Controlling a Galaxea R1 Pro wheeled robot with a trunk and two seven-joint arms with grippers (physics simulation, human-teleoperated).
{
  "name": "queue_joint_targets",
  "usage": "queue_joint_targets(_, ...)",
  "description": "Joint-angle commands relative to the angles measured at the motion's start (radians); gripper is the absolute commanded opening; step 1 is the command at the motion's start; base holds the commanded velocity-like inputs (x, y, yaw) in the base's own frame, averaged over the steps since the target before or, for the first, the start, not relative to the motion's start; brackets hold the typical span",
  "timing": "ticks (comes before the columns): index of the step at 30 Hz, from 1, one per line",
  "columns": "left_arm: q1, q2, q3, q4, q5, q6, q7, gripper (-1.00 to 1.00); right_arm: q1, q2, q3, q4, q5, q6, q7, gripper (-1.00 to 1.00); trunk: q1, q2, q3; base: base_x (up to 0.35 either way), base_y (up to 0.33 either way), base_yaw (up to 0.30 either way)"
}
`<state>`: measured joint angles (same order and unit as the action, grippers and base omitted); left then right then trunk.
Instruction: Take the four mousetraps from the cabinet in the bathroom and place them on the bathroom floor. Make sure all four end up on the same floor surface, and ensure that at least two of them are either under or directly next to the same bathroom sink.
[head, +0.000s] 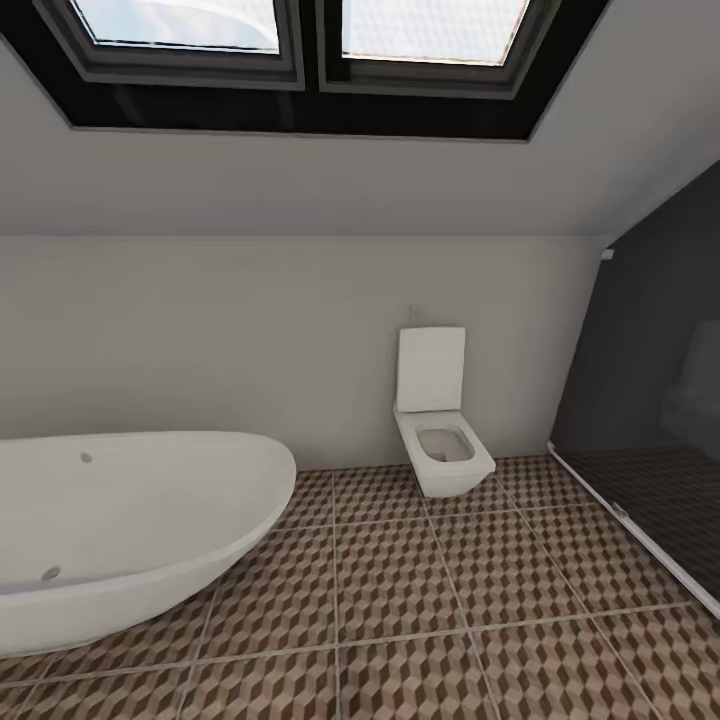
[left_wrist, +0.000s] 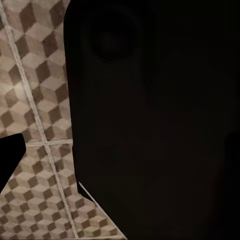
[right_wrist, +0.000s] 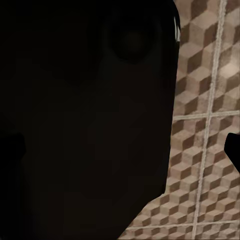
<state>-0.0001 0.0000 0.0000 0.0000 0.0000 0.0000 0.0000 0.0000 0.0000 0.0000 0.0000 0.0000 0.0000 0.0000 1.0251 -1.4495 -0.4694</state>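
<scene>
bathroom floor (head: 400, 590): large square tiles, brown-beige-white cube print, pale grout; runs from the bathtub (head: 120, 520) to the dark shower floor's edge, bare of traps.

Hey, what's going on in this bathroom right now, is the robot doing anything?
Nothing is being handled. The head camera faces a white bathtub, a wall-hung toilet and a dark shower area under a skylight. Both wrist cameras look down at the bathroom floor past dark robot parts. It appears to be standing still.

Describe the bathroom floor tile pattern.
Brown, beige and white 3D cubes with pale grout on the bathroom floor; clearest in head view.
</scene>
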Motion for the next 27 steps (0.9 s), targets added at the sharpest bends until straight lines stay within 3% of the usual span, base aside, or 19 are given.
queue_joint_targets(1,0.002,0.006,0.006,-0.006,0.006,-0.006,-0.002,1.00,0.003,0.005,-0.004,0.000,0.001,-0.006,0.006,1.00,0.000,-0.001,-0.001,0.000,0.000,0.000)
queue_joint_targets(27,0.002,0.006,0.011,-0.031,0.009,-0.033,-0.002,1.00,0.002,-0.002,0.012,0.000,0.014,-0.012,-0.001,1.00,0.000,-0.001,-0.001,0.000,0.000,0.000)
